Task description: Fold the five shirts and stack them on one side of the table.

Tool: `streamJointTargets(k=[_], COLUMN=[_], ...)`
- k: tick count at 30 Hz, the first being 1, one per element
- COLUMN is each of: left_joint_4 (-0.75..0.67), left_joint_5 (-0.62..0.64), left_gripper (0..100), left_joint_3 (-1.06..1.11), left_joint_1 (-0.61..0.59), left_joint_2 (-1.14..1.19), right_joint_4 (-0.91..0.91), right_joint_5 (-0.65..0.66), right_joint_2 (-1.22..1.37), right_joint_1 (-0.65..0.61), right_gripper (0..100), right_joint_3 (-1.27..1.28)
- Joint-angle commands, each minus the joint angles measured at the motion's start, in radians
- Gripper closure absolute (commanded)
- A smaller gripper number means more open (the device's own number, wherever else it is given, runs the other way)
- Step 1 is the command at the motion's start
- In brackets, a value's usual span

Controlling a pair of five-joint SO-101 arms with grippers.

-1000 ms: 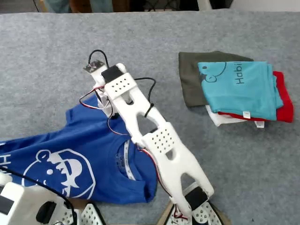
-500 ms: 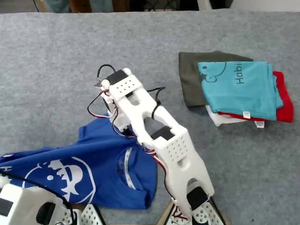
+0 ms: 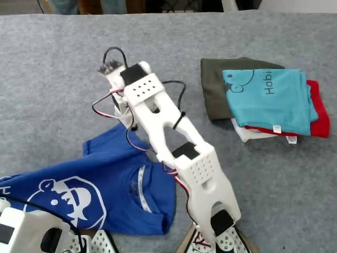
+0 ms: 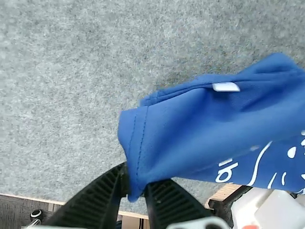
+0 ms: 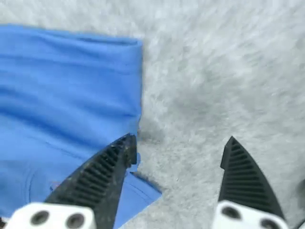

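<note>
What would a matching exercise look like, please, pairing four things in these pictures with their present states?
Things:
1. blue shirt
2. teal shirt
3. left gripper
4. right gripper

States:
A. open, holding nothing
B. folded, on top of the stack
C. lying unfolded
D. shut on a cloth hem

Pairs: 1-C, 2-B, 3-D, 4-A

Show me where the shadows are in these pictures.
High view: a thin dark line under the folded stack. Left wrist view: soft shade on the table beside the blue shirt. Right wrist view: a dark patch along the shirt's edge.
</note>
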Motion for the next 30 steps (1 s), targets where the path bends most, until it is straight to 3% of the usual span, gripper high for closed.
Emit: streamJointTargets(k=[1,6,17,30], left_joint_4=[0.014,0.014,0.014,0.014], left_joint_5=[-0.021,-0.021,-0.012,-0.012], left_gripper=[97,97,97,97], left_joint_3=[-0.022,-0.021,-0.019,0.056], left_joint_1=[-0.010,-0.010,-0.005,-0.005], left_joint_2=[-0.038,-0.038,-0.037,-0.037], right_joint_4=[0.008,0.003,-0.058,-0.126], right_joint_5=[0.005,-0.002,-0.003,-0.003], right_joint_2=[-0.067,-0.065,0.139,0.277], right_joint_1=[0.038,0.035,-0.109,-0.109], right_gripper=[70.5,70.5,70.5,70.5], right_joint_3=[-0.117,-0.194,-0.206,-0.206])
